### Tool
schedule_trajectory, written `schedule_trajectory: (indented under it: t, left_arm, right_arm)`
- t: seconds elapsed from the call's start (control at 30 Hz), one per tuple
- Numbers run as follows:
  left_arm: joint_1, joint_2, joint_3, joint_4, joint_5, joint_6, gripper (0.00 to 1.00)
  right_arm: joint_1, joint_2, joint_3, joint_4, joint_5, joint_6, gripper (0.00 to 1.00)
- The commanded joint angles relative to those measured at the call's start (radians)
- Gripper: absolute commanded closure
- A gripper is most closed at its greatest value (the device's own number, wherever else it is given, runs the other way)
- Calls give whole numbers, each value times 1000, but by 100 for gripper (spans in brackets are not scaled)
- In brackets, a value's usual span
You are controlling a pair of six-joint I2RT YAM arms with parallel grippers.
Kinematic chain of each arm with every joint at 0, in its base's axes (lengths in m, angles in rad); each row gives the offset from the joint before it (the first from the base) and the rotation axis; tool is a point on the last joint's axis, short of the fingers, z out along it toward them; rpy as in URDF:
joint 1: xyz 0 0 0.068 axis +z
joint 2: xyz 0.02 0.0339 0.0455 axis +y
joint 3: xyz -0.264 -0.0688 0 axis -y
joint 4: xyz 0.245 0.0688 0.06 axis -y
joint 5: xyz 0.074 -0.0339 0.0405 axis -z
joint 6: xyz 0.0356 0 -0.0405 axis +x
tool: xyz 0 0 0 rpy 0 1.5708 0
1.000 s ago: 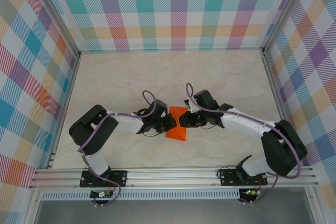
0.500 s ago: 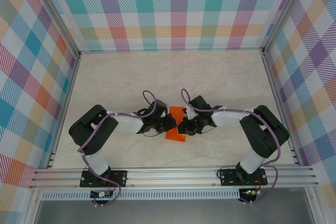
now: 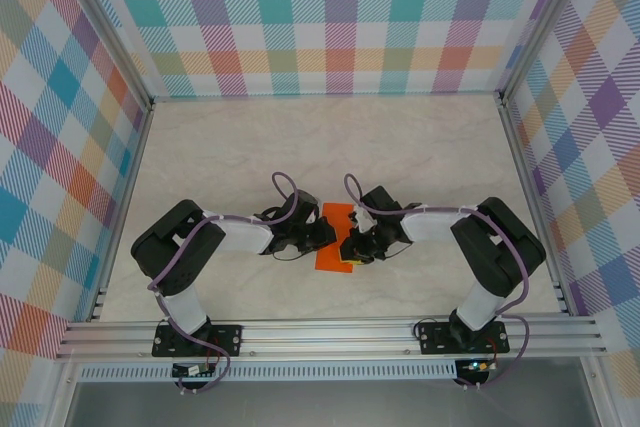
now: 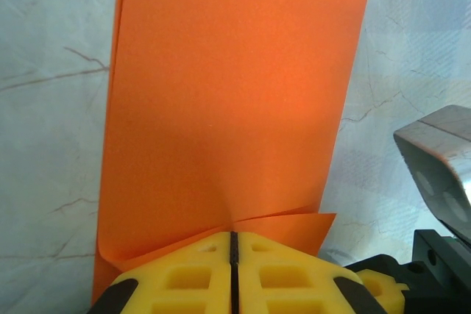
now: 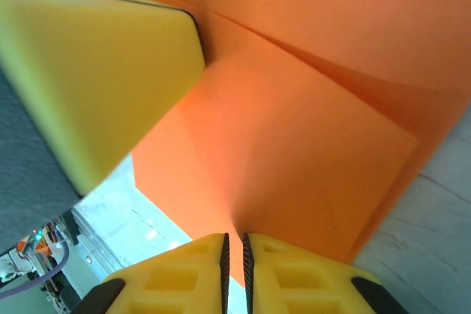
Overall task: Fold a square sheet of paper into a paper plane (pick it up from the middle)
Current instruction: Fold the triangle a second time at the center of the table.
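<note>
On pale marbled tabletop (image 3: 250, 147), orange paper (image 3: 334, 255); plaid walls (image 3: 340, 17) around.

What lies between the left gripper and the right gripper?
The folded orange paper: the left gripper and right gripper press on it from opposite sides, as the top view shows.

The right claw (image 3: 352, 247) has come toward the near edge of the table (image 3: 250, 147), and now presses on the right side of the square sheet of paper (image 3: 330, 257). Its elbow (image 3: 500, 247) has swung inward from the table's right edge. The sheet's near end now lies flatter.
</note>
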Motion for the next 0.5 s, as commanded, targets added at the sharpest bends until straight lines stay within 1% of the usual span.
schedule_trajectory:
  t: [0.0, 0.23, 0.47]
  left_arm:
    - [-19, 25, -36, -111, -40, 18, 91]
    - [-19, 33, -37, -111, -46, 17, 92]
    - [-19, 32, -38, -111, -43, 17, 92]
  right_arm:
    - [-4, 14, -31, -35, -5, -31, 84]
    - [-3, 2, -31, -89, 26, -45, 84]
    - [2, -93, -30, -121, -7, -36, 84]
